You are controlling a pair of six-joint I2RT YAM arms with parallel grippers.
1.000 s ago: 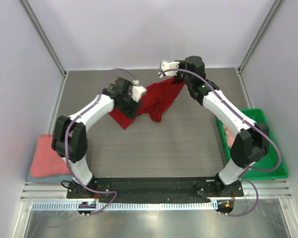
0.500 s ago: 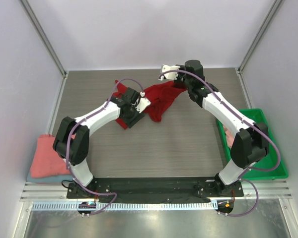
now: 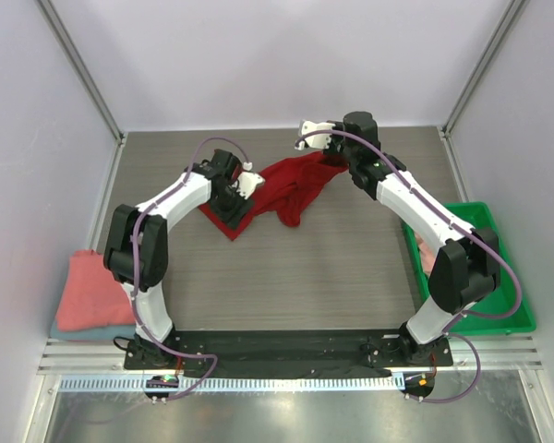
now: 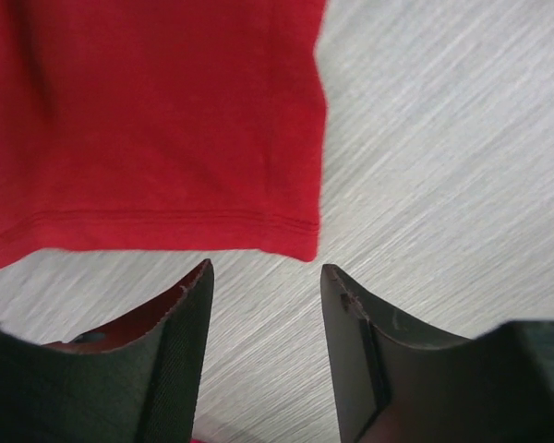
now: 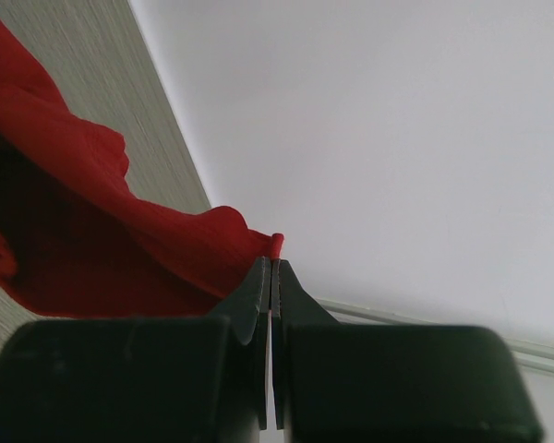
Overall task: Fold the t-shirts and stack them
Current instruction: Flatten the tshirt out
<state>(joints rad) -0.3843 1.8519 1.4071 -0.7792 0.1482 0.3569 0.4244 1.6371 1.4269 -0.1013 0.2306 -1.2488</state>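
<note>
A deep red t-shirt (image 3: pixel 291 187) lies crumpled at the back middle of the table. My right gripper (image 3: pixel 334 154) is shut on one edge of it and holds that edge lifted; in the right wrist view the cloth (image 5: pixel 102 249) hangs left from the pinched tips (image 5: pixel 273 264). My left gripper (image 3: pixel 236 205) is open and empty, low over the shirt's left corner. In the left wrist view its fingertips (image 4: pixel 263 272) sit just short of the hem corner (image 4: pixel 295 242). A folded salmon-pink shirt (image 3: pixel 90 288) lies on a pale blue-grey one (image 3: pixel 92 330) at the near left.
A bright green plastic tray (image 3: pixel 506 305) sits at the right edge with a salmon-pink shirt (image 3: pixel 428 257) in it. Grey walls and metal frame posts enclose the table. The wood-grain tabletop (image 3: pixel 305 268) lies between the arms.
My left gripper has swung from over the red shirt back to the left, to its left corner. The right gripper and the held edge have barely moved.
</note>
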